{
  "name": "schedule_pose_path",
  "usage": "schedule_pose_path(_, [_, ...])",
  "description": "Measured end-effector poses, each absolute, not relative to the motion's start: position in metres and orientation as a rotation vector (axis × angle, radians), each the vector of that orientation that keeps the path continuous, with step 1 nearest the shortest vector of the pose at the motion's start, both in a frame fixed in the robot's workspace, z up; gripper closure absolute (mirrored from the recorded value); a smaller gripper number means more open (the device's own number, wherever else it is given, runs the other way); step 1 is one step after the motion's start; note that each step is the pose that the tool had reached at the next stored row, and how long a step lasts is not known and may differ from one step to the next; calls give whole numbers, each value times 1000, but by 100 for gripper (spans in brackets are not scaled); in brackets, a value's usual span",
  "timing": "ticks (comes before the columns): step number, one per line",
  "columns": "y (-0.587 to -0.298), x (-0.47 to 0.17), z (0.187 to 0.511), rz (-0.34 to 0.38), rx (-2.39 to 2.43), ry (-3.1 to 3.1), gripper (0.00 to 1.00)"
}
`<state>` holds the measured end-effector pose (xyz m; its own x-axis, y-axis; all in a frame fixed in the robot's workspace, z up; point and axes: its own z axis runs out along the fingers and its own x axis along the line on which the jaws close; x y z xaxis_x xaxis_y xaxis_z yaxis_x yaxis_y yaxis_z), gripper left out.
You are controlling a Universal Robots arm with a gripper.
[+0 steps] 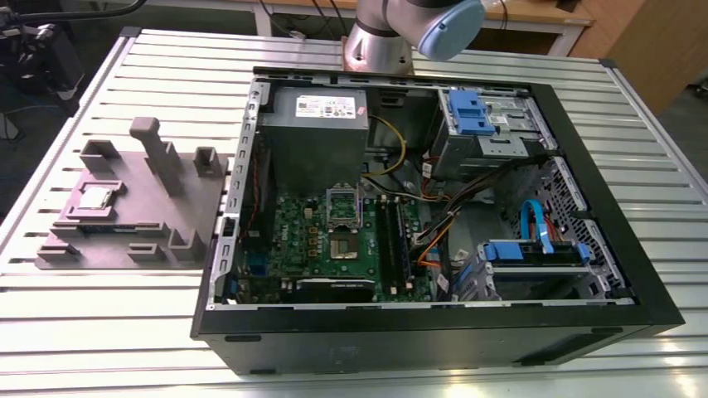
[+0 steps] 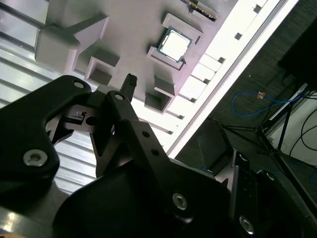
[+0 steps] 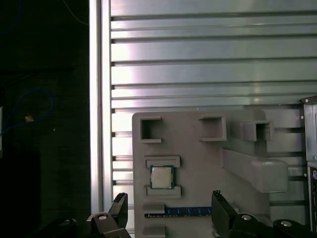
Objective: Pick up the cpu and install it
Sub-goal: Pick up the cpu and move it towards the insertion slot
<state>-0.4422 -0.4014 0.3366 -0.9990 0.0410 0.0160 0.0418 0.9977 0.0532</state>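
Note:
The cpu (image 1: 98, 196) is a small silver square lying flat in a recess of the grey fixture (image 1: 144, 217), on the exterior view's left. Both wrist views look down on it from well above, where the cpu (image 3: 161, 177) (image 2: 174, 44) shines between two low grey tabs. My gripper (image 3: 171, 210) hangs high over the fixture, open, its two black fingers (image 3: 120, 207) wide apart and holding nothing. One dark fingertip (image 2: 130, 82) points toward the fixture. In the open computer case, the motherboard's socket (image 1: 344, 247) sits with its metal frame lifted.
The black case (image 1: 443, 323) lies on its side on the slatted metal table (image 1: 133, 332), right of the fixture. Tall grey posts (image 1: 147, 137) rise from the fixture. A blue-edged memory stick (image 3: 188, 212) lies in the fixture near the cpu. The table edge (image 3: 96, 99) is close by.

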Motion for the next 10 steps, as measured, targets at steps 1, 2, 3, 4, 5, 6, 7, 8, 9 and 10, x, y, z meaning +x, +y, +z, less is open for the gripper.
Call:
schedule_pose_path(1, [-401, -442, 337, -84, -65, -3125, 23])
schedule_pose_path(2, [-401, -442, 337, -84, -65, -3125, 23])
schedule_pose_path(3, [-401, -442, 337, -84, -65, -3125, 23])
schedule_pose_path(4, [-401, -442, 337, -84, -65, -3125, 23])
schedule_pose_path(5, [-401, -442, 337, -84, -65, -3125, 23])
schedule_pose_path(6, [-401, -442, 336, -84, -65, -3125, 23])
schedule_pose_path(7, [-401, -443, 336, -84, -65, -3125, 23])
schedule_pose_path(8, [-401, -444, 336, -84, -65, -3125, 23])
schedule_pose_path(9, [-401, -445, 335, -84, -65, -3125, 23])
schedule_pose_path(10, [-401, -446, 335, -84, -65, -3125, 23])
